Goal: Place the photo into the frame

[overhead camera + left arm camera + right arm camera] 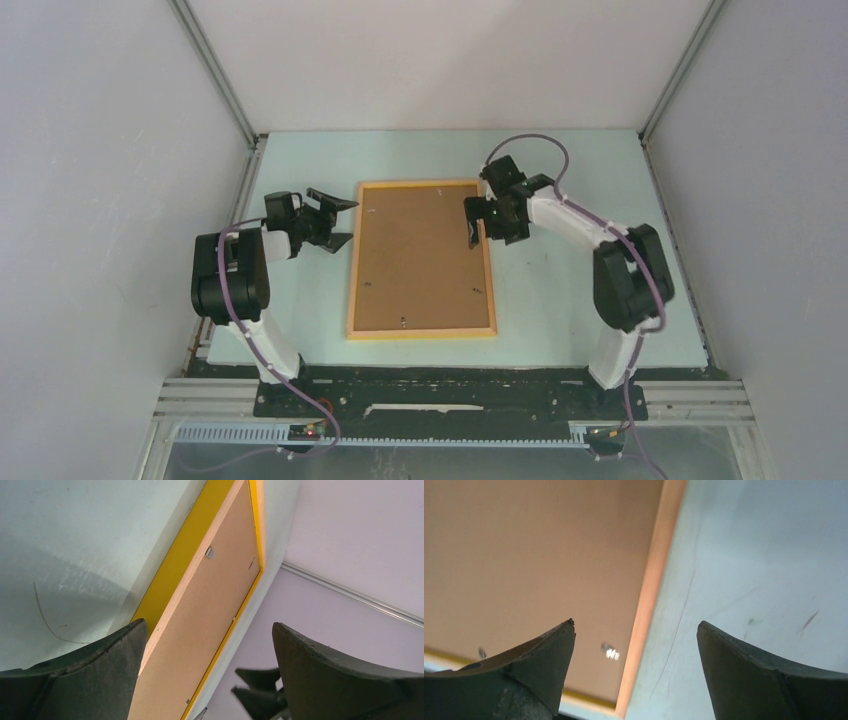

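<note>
The frame (420,331), orange-yellow wood, lies flat mid-table with the brown fibreboard backing sheet (420,255) filling it. The photo is hidden or out of view. My left gripper (345,222) is open and empty just left of the frame's far left corner. In the left wrist view my gripper (209,625) looks along the frame's rail (170,570) and the backing (210,615). My right gripper (482,222) is open and empty over the frame's right rail near the far corner. In the right wrist view my gripper (636,625) straddles the rail (654,580).
The pale green table (560,300) is walled by white panels at the left, back and right. Small metal tabs (610,651) sit along the backing's edges. The right gripper's fingers (257,685) show in the left wrist view beyond the frame.
</note>
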`<state>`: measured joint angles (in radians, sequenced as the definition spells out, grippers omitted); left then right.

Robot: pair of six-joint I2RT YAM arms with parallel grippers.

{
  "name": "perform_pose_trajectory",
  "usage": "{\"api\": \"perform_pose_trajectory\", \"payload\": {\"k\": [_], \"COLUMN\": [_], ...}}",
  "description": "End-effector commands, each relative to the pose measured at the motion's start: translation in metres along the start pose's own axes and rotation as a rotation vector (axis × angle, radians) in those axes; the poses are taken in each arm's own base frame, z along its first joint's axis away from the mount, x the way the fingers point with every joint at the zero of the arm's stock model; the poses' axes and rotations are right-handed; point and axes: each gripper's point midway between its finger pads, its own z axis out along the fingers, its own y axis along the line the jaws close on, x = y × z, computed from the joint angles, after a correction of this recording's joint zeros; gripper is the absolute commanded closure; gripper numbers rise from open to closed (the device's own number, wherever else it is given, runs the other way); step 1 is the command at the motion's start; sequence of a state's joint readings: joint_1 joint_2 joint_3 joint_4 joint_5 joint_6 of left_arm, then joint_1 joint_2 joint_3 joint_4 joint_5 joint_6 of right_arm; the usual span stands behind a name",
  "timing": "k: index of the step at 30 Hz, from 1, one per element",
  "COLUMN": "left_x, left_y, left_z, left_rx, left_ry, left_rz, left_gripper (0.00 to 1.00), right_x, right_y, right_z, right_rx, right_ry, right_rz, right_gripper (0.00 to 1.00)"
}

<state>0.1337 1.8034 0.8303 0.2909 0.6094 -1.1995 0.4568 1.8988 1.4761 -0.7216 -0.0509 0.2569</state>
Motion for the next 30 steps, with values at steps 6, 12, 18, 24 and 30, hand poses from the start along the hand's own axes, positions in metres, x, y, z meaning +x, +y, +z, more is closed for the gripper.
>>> {"api": "perform_pose_trajectory", "payload": {"k": [6,12,18,24,30], "left_x": [0.006,0.006,0.005,0.005,0.005], "left_y": [-0.011,-0.009,-0.008,-0.009,-0.009], "left_z": [-0.009,-0.009,-0.008,-0.009,-0.009], "left_rx": [0.047,0.043,0.042,0.045,0.045], "left_ry": [0.011,0.008,0.008,0.008,0.006], "left_rz": [0.010,0.012,0.010,0.010,0.011], "left_gripper": [0.04,0.04,0.03,0.03,0.04], "right_x": [0.097,0.097,0.103,0.105,0.098], "right_y": [0.014,0.019,0.025,0.022,0.020], "right_z": [-0.011,0.001,0.011,0.018,0.023], "right_rx": [-0.005,-0.014,-0.029,0.025,0.079], "right_ry": [0.083,0.085,0.108,0.123,0.128], "right_rz": [-0.141,-0.120,-0.110,-0.130,-0.064], "right_gripper": [0.10,0.27,0.30,0.30,0.48]}}
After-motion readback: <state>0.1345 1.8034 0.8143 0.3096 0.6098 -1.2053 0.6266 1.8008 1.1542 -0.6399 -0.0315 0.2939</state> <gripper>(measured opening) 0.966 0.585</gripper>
